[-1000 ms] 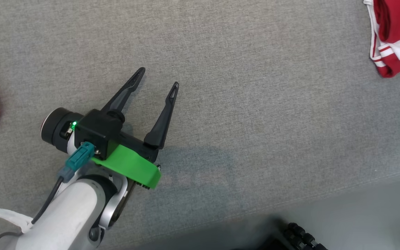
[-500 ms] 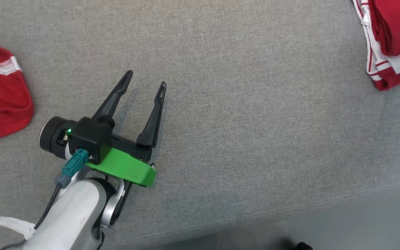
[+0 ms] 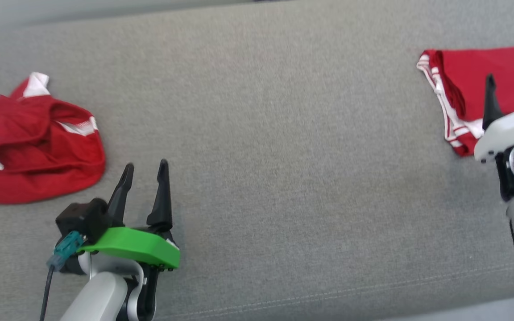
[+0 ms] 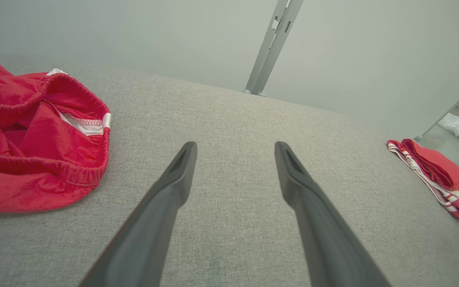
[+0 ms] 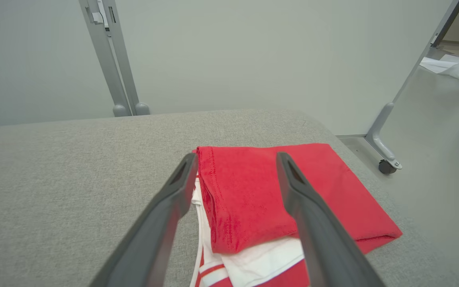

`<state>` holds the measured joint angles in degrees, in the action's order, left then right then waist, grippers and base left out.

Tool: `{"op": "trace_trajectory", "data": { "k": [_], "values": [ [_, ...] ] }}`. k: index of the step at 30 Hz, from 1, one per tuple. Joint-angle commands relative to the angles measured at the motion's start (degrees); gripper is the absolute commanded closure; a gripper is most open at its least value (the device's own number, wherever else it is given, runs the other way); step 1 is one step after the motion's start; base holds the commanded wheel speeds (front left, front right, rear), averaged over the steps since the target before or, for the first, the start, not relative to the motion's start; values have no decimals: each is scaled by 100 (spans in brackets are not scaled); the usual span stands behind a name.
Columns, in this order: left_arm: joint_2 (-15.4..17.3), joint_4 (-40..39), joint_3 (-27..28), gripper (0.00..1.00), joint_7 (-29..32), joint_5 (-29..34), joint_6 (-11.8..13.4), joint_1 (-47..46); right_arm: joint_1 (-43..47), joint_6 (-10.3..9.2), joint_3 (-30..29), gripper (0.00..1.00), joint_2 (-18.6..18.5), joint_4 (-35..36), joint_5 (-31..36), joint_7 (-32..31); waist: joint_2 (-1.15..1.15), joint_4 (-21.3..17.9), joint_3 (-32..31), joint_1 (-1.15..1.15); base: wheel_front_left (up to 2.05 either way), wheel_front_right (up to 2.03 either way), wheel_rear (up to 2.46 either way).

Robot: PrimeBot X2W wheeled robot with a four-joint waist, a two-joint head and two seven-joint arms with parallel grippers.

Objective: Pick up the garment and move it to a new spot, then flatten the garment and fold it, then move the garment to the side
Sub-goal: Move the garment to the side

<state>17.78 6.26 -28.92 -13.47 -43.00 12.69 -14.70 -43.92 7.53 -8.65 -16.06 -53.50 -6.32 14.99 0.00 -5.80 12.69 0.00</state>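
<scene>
The left gripper (image 3: 146, 164) is wide open and holds nothing, at the lower left of the head view. The crumpled red garment (image 3: 34, 147) lies near it, by the left edge. The right gripper (image 3: 509, 78) is wide open and empty too, at the right edge. Its fingers point over the folded red garment (image 3: 462, 71) on the grey pad (image 3: 283, 156).

No txt, label, brand or no. can be read anywhere. The folded red cloth garment with white stripes (image 5: 277, 199) is plain fabric (stripes only, no print). Same for the crumpled red garment with white trim (image 3: 34, 151), well left of the folded garment, and the green plastic wrist cover (image 3: 136, 246), also left of it.
</scene>
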Motion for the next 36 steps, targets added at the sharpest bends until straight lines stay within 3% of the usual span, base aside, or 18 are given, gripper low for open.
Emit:
{"op": "trace_trajectory", "data": {
  "k": [1, 8, 12, 21, 25, 36],
  "values": [
    [-26, 78, 102, 0, -39, -85, 77, 213, 274, -9, 11, 0, 72, 139, -275, 21, 0, 395, -1006, 0, 0, 0, 0],
    [-58, 216, 453, 0, -58, -492, 154, 649, 1146, -8, 70, 0, 417, 911, -1292, -100, 0, 510, -1453, 0, 0, 0, 0],
    [88, 383, 578, 0, 44, -598, 196, 801, 1719, -5, 224, 0, 694, 1467, -1473, -194, 0, 580, -1569, 0, 0, 0, 0],
    [353, 383, 687, 0, -38, -478, 141, 1092, 2735, -5, 362, 0, 1215, 2513, -1526, -518, 0, 661, -1706, 0, 0, 0, 0],
    [453, 369, 741, 0, -124, -244, 157, 1257, 3099, -5, 518, 0, 1294, 2855, -1555, -626, 0, 692, -1727, 0, 0, 0, 0],
    [377, 309, 942, 0, -176, 105, -178, 1735, 3857, -5, 764, 0, 1309, 3383, -1460, -602, 0, 859, -1815, 0, 0, 0, 0]
  ]
}}
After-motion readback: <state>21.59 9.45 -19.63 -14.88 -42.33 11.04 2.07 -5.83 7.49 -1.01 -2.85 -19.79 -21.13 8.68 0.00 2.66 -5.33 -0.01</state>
